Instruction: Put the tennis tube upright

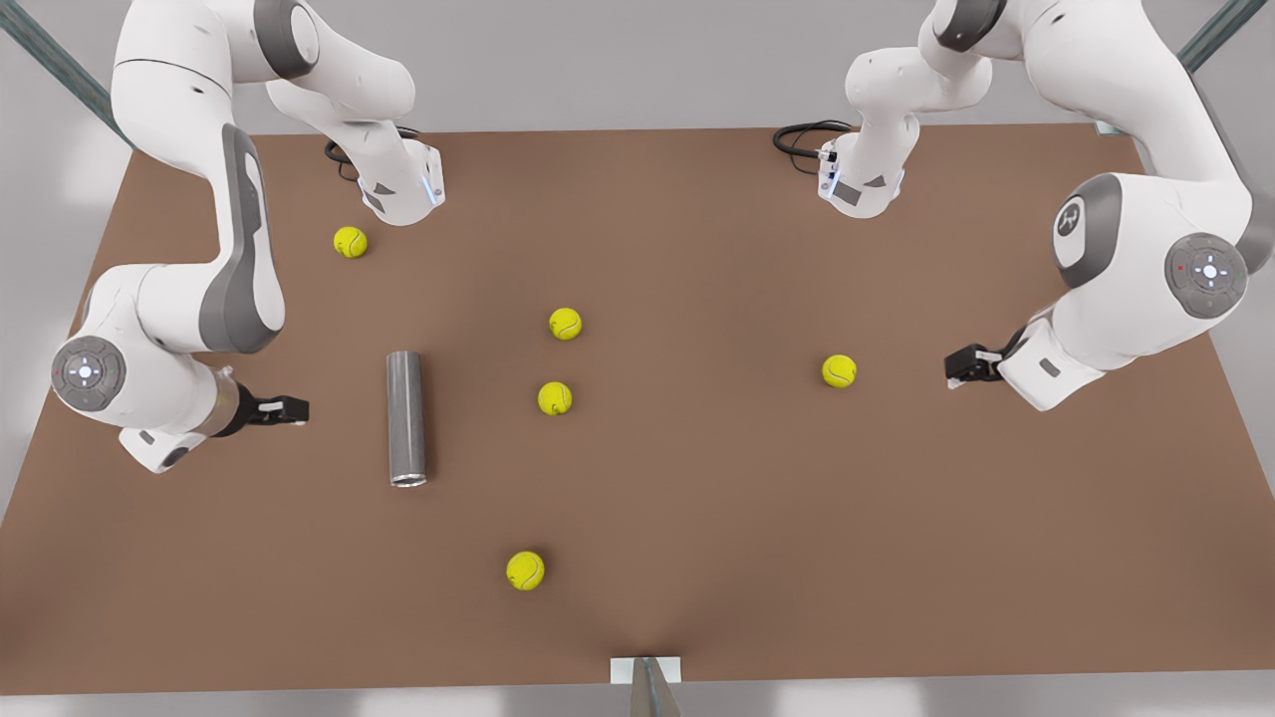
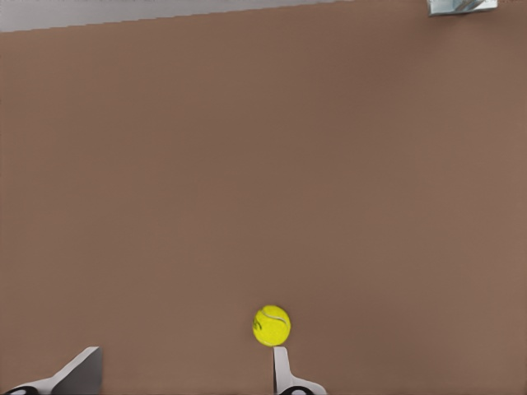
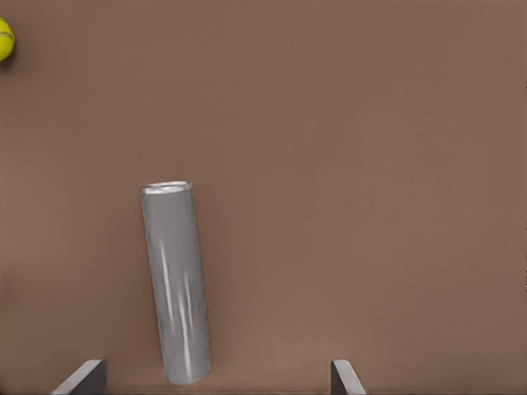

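The tennis tube (image 1: 405, 418) is a dark grey cylinder lying flat on the brown table (image 1: 697, 558), its lighter rimmed end toward the table's near edge. My right gripper (image 1: 291, 409) hovers just off its side, toward the front view's left, and is open. From the right wrist, the tennis tube (image 3: 175, 284) lies ahead between the spread fingertips (image 3: 86, 374), with nothing gripped. My left gripper (image 1: 958, 367) waits open at the front view's right, pointing at a yellow tennis ball (image 1: 839, 370). That ball (image 2: 271, 325) sits just beyond one fingertip (image 2: 281, 368).
Several other yellow tennis balls lie loose: one at the far left (image 1: 350, 241), two mid-table (image 1: 565, 323) (image 1: 554, 397), one near the front (image 1: 525, 571). A small bracket (image 1: 645, 670) stands at the near table edge. Bare table surrounds the tube.
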### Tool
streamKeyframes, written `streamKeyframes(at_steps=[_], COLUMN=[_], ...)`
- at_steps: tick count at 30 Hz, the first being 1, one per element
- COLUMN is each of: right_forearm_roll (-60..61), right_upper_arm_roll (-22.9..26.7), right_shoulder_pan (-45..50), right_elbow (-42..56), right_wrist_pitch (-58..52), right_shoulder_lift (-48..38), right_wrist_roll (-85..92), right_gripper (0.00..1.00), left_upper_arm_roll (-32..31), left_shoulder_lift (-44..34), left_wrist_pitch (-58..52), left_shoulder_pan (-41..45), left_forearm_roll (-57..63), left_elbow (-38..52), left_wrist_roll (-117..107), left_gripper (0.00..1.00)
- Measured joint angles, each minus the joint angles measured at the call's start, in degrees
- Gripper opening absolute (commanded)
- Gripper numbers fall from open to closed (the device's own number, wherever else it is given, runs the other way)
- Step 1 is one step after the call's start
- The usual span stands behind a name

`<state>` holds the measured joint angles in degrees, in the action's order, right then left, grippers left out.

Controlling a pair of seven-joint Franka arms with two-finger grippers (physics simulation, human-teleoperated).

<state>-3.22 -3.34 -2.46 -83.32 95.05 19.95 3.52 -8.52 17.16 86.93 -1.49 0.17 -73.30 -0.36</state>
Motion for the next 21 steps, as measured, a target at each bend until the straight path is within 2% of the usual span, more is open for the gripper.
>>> streamKeyframes(at_steps=[5, 8, 10, 13, 18, 21], right_forearm_roll=[0.0, 0.5, 2.1, 2.8, 4.4, 4.7], right_upper_arm_roll=[0.1, 0.0, -0.7, -2.5, -3.5, -4.1], right_shoulder_pan=[-0.2, 0.9, 2.1, 5.7, 4.2, 2.0], right_elbow=[-2.0, -2.3, -8.4, -13.1, -24.5, -26.8], right_wrist_pitch=[-0.3, 1.4, 7.7, 13.5, 25.9, 29.1], right_shoulder_lift=[0.1, 2.3, 2.2, 2.1, 2.2, 4.4], right_wrist_roll=[0.0, -1.3, -1.3, -4.7, -5.7, -5.7], right_gripper=[1.0, 1.0, 1.0, 1.0, 1.0, 1.0], left_upper_arm_roll=[-0.2, -0.4, -0.7, -1.3, -1.2, -1.2], left_shoulder_lift=[0.6, 9.5, 13.2, 16.1, 18.5, 18.4], left_wrist_pitch=[0.4, 10.1, 15.0, 18.3, 20.5, 20.9], left_shoulder_pan=[0.2, -1.4, -0.2, 0.3, 2.0, 1.9], left_forearm_roll=[-0.1, -14.5, -23.9, -31.1, -34.4, -33.5], left_elbow=[0.1, 0.5, 0.8, 0.9, 0.4, 0.2], left_wrist_roll=[-0.8, -3.1, -2.6, -1.6, -1.5, -1.5], left_gripper=[1.0, 1.0, 1.0, 1.0, 1.0, 1.0])
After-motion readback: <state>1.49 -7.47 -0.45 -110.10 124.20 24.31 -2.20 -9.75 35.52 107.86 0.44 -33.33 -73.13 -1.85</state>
